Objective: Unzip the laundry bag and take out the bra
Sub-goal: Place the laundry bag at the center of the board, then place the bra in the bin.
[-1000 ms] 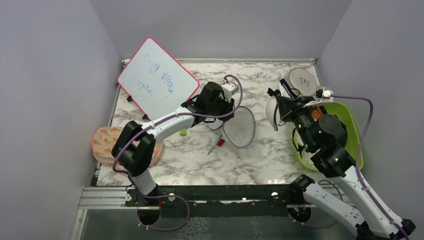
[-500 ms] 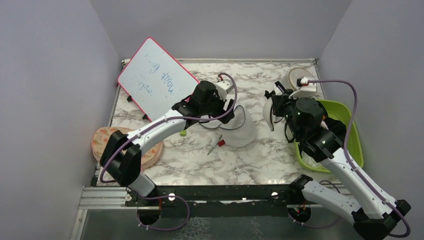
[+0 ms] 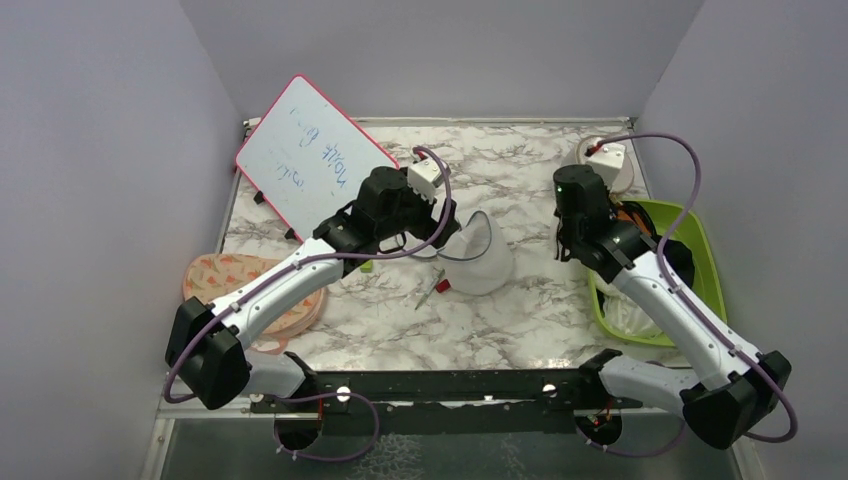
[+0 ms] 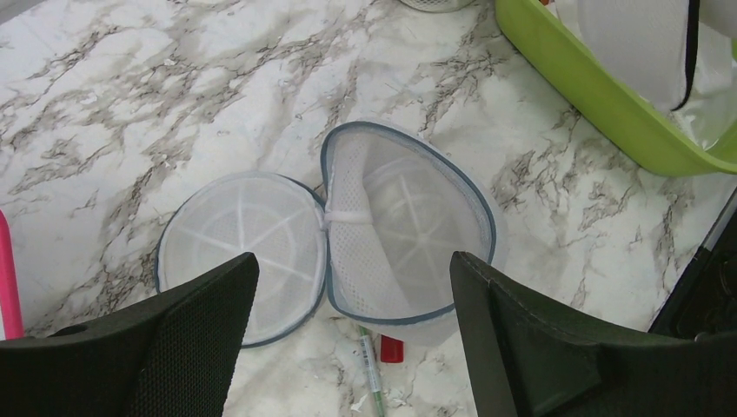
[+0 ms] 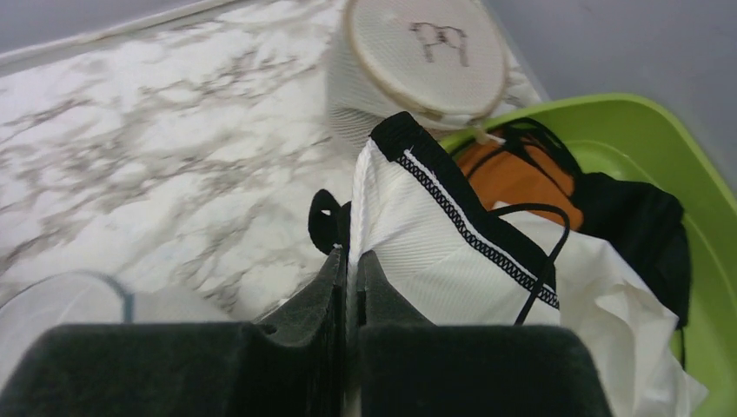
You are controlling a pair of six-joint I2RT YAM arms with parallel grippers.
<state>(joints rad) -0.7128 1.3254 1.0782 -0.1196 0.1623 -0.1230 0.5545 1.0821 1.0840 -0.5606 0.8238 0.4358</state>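
The laundry bag [image 4: 330, 217] is lying unzipped on the marble table [image 4: 174, 104]. Its round lid is lying open beside the deep, upright mesh body, and both are looking empty. A pen [image 4: 372, 373] is lying just beside its near rim.

The left gripper [image 4: 352, 265] is hovering above the bag with its fingers spread wide, touching nothing.

The right gripper [image 5: 349, 256] is pressing its fingers together on an edge of the bra [image 5: 417, 252], a white garment with black trim. It is holding the bra well apart from the bag, over the far left corner of a green bin [image 5: 608, 104]. The bin is already holding an orange item [image 5: 521, 174] and a black cloth [image 5: 639, 217]. The round case marked P7 [image 5: 417, 52] is standing just beyond the bin.

Judging from this, the removal is looking nearly done, with only the setting down remaining.

Several things could go wrong here. The fingers are pinching only a narrow strip of fabric, so a quick swing could be pulling it free. A thin black strap is looping out over the bin's contents and could be catching on the black cloth, dragging it along. White fabric is also lying low in the bin, and it is unclear whether that belongs to the bra. If dropped there, the bra could be getting lost among the other clothes.
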